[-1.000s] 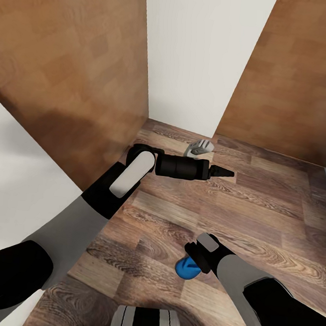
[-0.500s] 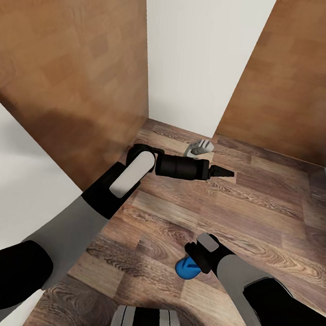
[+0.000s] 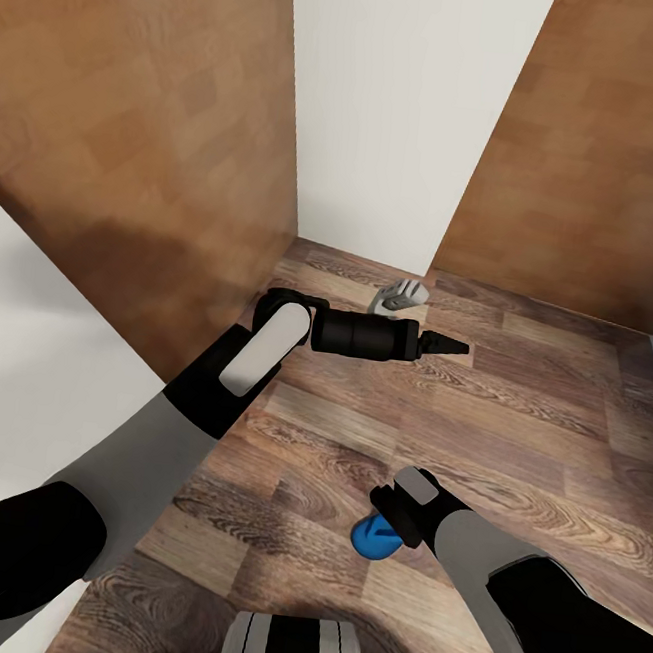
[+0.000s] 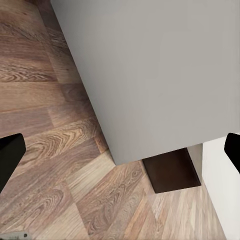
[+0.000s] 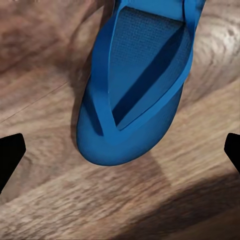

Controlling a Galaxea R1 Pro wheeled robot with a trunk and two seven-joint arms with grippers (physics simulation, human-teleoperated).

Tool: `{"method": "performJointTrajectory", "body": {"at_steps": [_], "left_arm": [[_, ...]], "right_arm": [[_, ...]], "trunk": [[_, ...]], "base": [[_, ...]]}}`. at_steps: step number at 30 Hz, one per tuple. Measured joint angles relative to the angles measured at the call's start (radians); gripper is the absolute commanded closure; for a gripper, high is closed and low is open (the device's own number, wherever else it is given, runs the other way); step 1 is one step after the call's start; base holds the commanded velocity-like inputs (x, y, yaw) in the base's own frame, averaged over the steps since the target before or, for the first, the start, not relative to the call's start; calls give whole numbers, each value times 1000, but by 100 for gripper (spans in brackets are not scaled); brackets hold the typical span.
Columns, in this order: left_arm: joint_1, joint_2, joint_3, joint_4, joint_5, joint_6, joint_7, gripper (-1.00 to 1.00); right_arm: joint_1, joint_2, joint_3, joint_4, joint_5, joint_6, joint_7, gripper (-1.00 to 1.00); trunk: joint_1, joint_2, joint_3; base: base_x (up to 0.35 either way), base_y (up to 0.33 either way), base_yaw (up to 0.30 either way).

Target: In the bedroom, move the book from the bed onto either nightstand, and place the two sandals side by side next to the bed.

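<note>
One bright blue sandal [image 3: 372,541] lies flat on the wood-plank floor, partly covered by my right gripper [image 3: 385,519]. That gripper hangs just above it, pointing down. In the right wrist view the sandal [image 5: 140,85] shows its thong straps, and the fingertips [image 5: 10,155] stand wide apart on either side, holding nothing. My left gripper [image 3: 447,346] reaches out level over the floor farther ahead and is empty. Its fingertips [image 4: 10,160] are spread wide in the left wrist view. The book and the other sandal are out of view.
A small grey-white piece is part of my left arm's wrist. The white wall [image 3: 398,123] is between two brown wood panels [image 3: 136,126]. An off-white slab [image 4: 150,75] with a dark brown block [image 4: 170,172] under it stands near the left gripper. My base [image 3: 292,650] is at the bottom.
</note>
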Motion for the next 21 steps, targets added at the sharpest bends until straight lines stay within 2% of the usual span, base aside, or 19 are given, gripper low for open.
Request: {"method": "performJointTrajectory", "body": {"at_steps": [4,21], "left_arm": [[0,0,0,0,-1,0,-1,-100],[0,0,0,0,-1,0,-1,-100]], "right_arm": [[0,0,0,0,-1,-22,0,-100],[0,0,1,0,-1,-32,0,-100]], "trunk": [[2,-1,-15],[10,-5,-81]], "base": [[0,0,0],[0,0,0]]}}
